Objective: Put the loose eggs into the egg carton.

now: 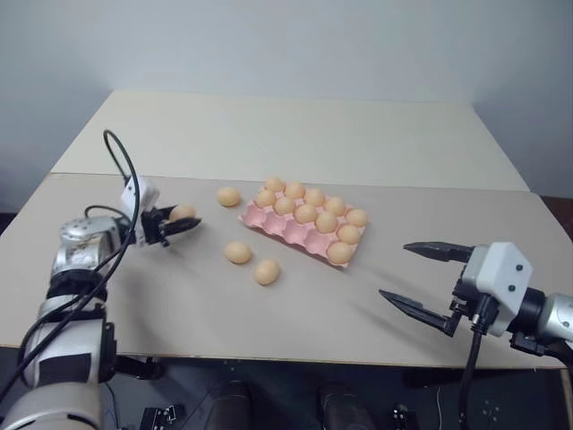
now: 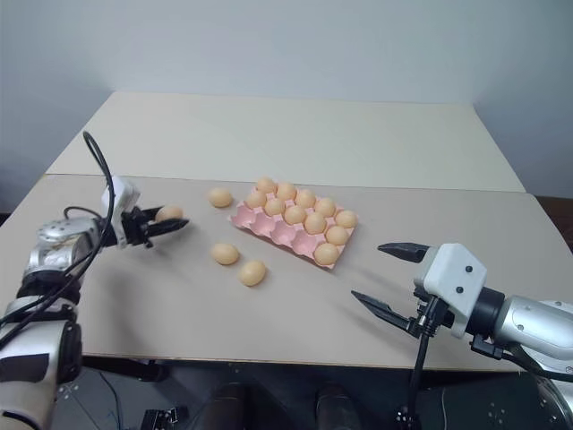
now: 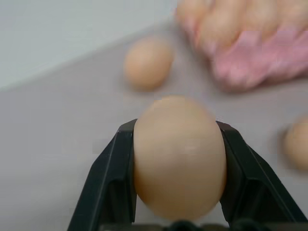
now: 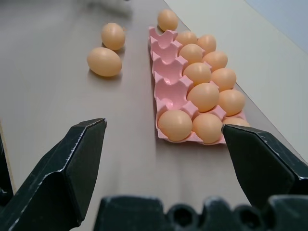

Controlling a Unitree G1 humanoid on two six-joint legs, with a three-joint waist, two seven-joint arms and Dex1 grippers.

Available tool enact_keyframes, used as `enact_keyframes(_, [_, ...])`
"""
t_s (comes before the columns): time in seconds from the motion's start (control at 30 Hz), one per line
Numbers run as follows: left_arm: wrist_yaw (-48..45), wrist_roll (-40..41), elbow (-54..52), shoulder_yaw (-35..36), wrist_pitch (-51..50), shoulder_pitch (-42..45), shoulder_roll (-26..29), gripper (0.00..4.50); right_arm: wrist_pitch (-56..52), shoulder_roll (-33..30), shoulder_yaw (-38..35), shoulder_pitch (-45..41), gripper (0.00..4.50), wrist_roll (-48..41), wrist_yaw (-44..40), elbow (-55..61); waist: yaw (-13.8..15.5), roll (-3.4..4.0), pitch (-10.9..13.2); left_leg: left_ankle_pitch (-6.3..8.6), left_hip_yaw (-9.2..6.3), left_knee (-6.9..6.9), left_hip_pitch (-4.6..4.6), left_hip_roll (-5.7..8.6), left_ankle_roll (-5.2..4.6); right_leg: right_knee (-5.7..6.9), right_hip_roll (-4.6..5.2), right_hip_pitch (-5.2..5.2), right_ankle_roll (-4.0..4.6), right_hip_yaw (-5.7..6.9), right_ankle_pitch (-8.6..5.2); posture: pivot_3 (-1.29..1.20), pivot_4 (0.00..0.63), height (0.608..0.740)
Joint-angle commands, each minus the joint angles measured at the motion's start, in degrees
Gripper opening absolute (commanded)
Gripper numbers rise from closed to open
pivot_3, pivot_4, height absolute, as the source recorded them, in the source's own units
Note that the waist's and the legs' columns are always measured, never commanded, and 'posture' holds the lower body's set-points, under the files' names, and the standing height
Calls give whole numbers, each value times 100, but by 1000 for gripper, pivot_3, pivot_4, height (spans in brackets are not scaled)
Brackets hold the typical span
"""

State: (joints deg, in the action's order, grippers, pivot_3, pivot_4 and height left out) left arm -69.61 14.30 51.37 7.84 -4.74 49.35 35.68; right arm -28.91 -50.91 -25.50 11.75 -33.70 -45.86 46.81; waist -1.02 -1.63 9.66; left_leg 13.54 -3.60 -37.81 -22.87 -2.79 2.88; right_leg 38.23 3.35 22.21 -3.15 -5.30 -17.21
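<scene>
While the left tool grips one egg above the table, the right tool (near right) gapes, holding nothing.

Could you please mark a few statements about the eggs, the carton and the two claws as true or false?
1. The left claw is shut on an egg. True.
2. The right claw holds an egg. False: it is open and holds nothing.
3. Three loose eggs lie on the table outside the pink carton. True.
4. Every cup of the carton is filled. False: the near row has empty cups.
5. The held egg is above the carton. False: it is off to the carton's left.
</scene>
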Motion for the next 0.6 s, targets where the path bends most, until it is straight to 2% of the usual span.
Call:
enact_keyframes(0.03, [-233, 319, -357, 3, -130, 504, -435, 1796, 35, 18, -189, -60, 4500, -18, 111, 209, 31, -1, 0, 0, -1, -3, -3, 4, 0, -3, 2, -1, -3, 0, 1, 0, 150, 740])
enact_keyframes(0.27, [51, -423, 904, -473, 734, 1310, -999, 1796, -63, 29, -345, -62, 4500, -108, 300, 412, -48, -1, 0, 1, -4, -4, 3, 8, -3, -1, -1, -2, -5, -6, 1, 0, 150, 740])
enact_keyframes(0.47, [53, -873, 1597, -675, 1181, 1528, -1057, 1796, -98, 141, -427, 218, 4500, -66, 482, 633, -98, -1, 0, 1, -10, -3, 1, 9, -4, -1, -2, -2, -5, -5, 1, 0, 150, 740])
enact_keyframes(0.6, [-23, -793, 1615, -504, 1207, 1530, -946, 1796, -103, 214, -441, 348, 4500, -56, 559, 709, -96, -1, 0, 1, -13, -3, -2, 10, -4, -1, -2, -2, -5, -3, 1, 0, 150, 740])
